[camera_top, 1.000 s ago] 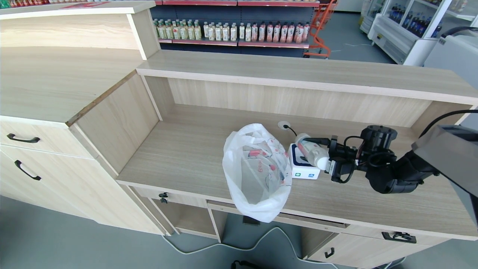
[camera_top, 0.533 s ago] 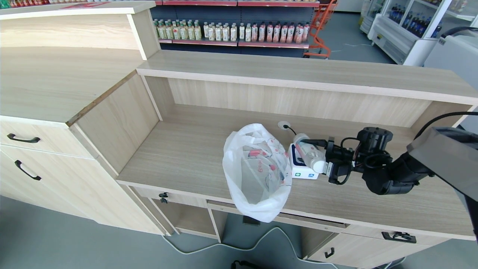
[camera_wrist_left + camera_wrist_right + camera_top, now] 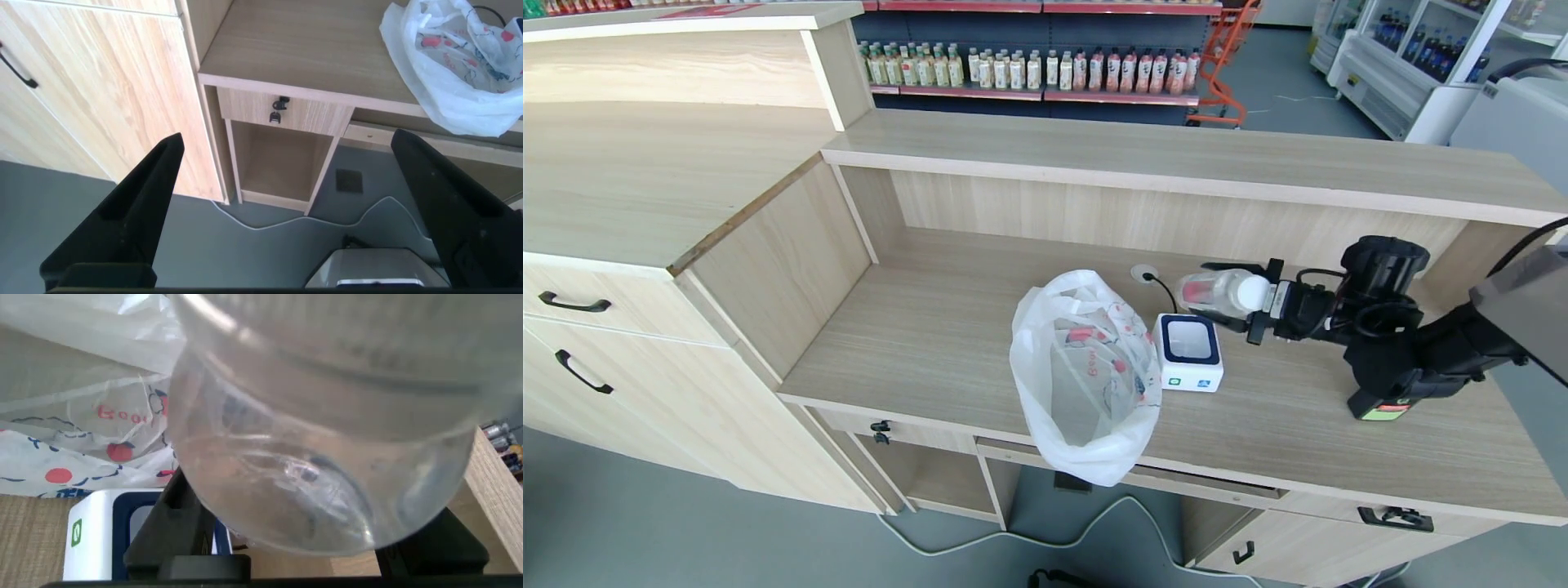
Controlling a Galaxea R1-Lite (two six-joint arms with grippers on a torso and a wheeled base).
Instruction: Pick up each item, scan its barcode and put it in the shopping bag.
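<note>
Head view shows the right gripper [image 3: 1217, 294] closed around a clear bottle [image 3: 1199, 291], with the scanner [image 3: 1189, 351] near its fingertips. The bottle is likely light, smooth plastic (slippery, easily dented), so a mid-body hold suits it.

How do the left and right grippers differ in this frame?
The right gripper is shut on a clear bottle; the left gripper is open and empty. The right gripper is over the counter near the scanner; the left gripper is out in front of the counter, above the floor. Both have dark fingers.
</note>
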